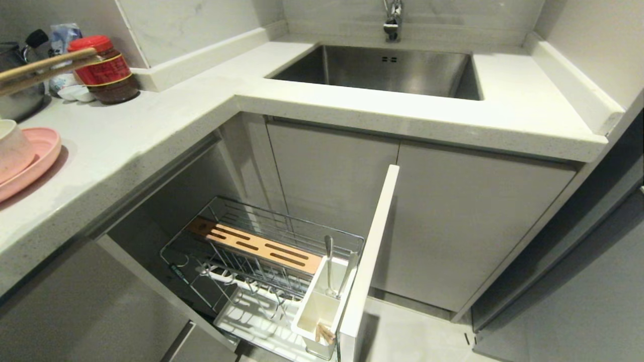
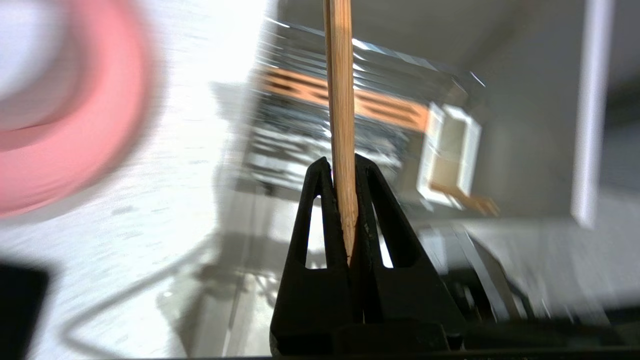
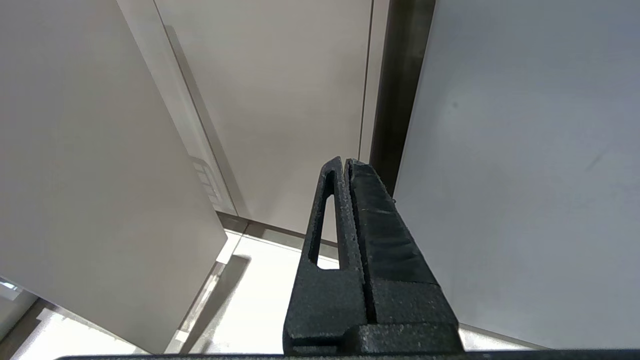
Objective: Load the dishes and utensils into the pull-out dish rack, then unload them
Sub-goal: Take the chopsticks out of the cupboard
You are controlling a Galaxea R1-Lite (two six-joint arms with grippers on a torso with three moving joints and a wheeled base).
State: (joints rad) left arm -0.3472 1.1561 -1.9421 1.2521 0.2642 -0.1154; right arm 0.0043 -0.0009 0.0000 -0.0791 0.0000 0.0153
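My left gripper (image 2: 341, 162) is shut on one end of light wooden chopsticks (image 2: 340, 90). It is outside the head view, where the chopsticks (image 1: 48, 68) jut in level above the counter at the far left. Below them a cream bowl (image 1: 11, 143) sits on the pink plate (image 1: 37, 161). The pull-out dish rack (image 1: 236, 211) stands open under the counter, with its wooden strip (image 1: 256, 246) and white front panel (image 1: 370, 261). Metal cutlery (image 1: 329, 266) stands in its white cutlery box (image 1: 322, 306), with a wooden end (image 1: 324, 333) at its near corner. My right gripper (image 3: 345, 162) is shut and empty.
A red-lidded jar (image 1: 103, 70) and a steel pot (image 1: 20, 98) stand at the counter's back left. The sink (image 1: 382, 70) and tap (image 1: 392, 20) lie straight ahead. Grey cabinet doors (image 1: 453, 226) close in beside the rack. The right gripper hangs by cabinet fronts (image 3: 280, 100).
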